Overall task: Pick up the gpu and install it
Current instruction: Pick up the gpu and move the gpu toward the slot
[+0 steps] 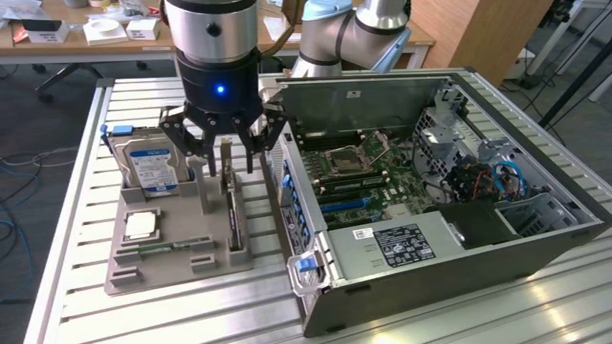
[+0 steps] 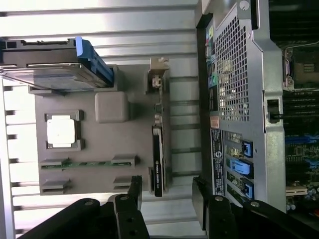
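Hovering over a grey moulded holder tray [image 1: 172,276] [image 2: 99,144], the black gripper [image 1: 228,166] [image 2: 167,191] on the Universal Robots arm is keeping its fingers [image 2: 133,191] spread wide, pinching nothing. The gpu [image 1: 233,211] [image 2: 157,154], a thin flat black circuit card, is standing on its long edge in a slot along the tray's side nearest the open grey computer case [image 1: 402,287] [image 2: 239,74]. It is sitting directly beneath the gripper, in line with the gap between the fingertips, with clear space showing on both sides of it in the wrist view. The tips are not reaching down to the card's upper edge.

Its long axis is running parallel to the case's side wall, from the far end of the tray toward the near end in the exterior view. Its pale metal end bracket [image 2: 158,74] is pointing toward the far end, level with the silver hard drive [image 1: 153,168] [image 2: 50,64], which is wearing a blue label and standing upright at the exterior view's left.

A square silver processor chip [image 1: 142,224] [image 2: 62,132] and a narrow green memory stick [image 1: 168,249] [image 2: 84,163] are lying in other tray pockets, well apart from the gripper. Small pale print is showing along the gpu's edge, and a black label [image 1: 402,244] with white print is sitting inside the case, but neither is readable. The tray and case are resting on a slatted aluminium table [image 1: 77,215].
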`<state>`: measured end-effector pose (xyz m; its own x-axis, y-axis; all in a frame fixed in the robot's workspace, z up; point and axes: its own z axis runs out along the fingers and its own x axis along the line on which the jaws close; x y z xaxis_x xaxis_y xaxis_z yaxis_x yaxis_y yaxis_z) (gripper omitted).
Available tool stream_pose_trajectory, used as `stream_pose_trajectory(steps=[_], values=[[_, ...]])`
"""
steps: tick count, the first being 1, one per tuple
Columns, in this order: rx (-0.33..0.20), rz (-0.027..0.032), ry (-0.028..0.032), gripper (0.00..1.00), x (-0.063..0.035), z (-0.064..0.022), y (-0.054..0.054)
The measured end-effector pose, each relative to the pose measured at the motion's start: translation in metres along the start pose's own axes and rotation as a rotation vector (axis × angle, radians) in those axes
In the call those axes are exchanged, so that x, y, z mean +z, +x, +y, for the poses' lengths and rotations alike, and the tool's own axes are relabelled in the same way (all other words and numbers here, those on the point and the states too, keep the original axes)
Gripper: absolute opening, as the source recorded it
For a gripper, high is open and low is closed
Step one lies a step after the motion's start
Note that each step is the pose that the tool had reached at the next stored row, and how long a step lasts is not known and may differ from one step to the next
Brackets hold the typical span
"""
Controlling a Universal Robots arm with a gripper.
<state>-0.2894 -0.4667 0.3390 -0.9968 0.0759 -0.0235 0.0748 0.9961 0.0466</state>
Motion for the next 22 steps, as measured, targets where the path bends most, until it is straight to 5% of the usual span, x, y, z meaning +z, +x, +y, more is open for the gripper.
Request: stream_pose_trajectory(steps=[22], values=[[0.000,-0.0001,0.0000,0.53,0.0399,-0.0019,0.001]])
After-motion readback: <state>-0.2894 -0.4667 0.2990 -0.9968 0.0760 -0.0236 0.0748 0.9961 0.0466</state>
